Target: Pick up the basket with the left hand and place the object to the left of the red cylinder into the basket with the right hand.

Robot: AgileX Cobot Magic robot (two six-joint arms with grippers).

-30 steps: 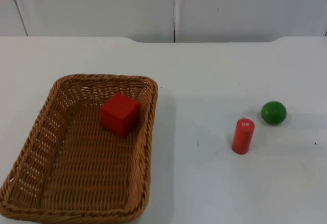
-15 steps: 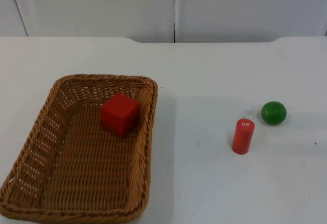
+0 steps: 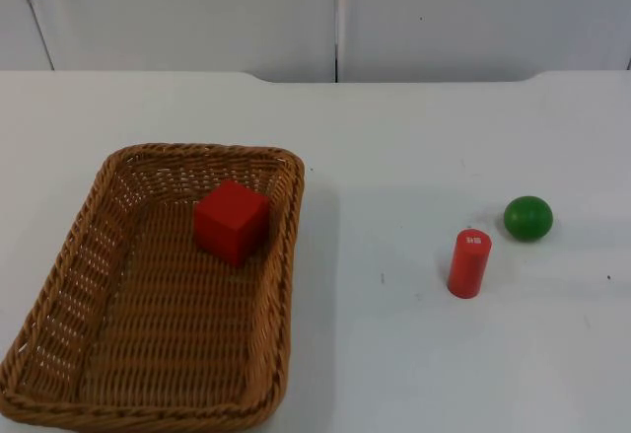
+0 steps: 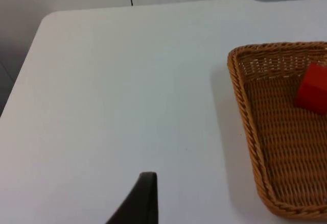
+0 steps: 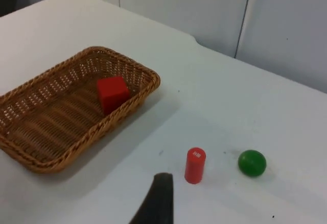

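You see the red wooden cube (image 3: 231, 221) lying inside the brown woven wicker basket (image 3: 99, 255); the red cylinder (image 3: 468, 263) stands near the green ball (image 3: 527, 217); for both grippers' fingers, you cannot tell.

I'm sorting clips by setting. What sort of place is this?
Probably a lab test bench: a bare white table against a grey partition wall, set with a wicker basket and simple coloured blocks, such as the red cylinder.

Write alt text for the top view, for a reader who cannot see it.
A brown wicker basket sits on a white table with a red cube inside it, near its far end. Off to the right, apart from the basket, a red cylinder stands upright, with a green ball just beyond it to its right.
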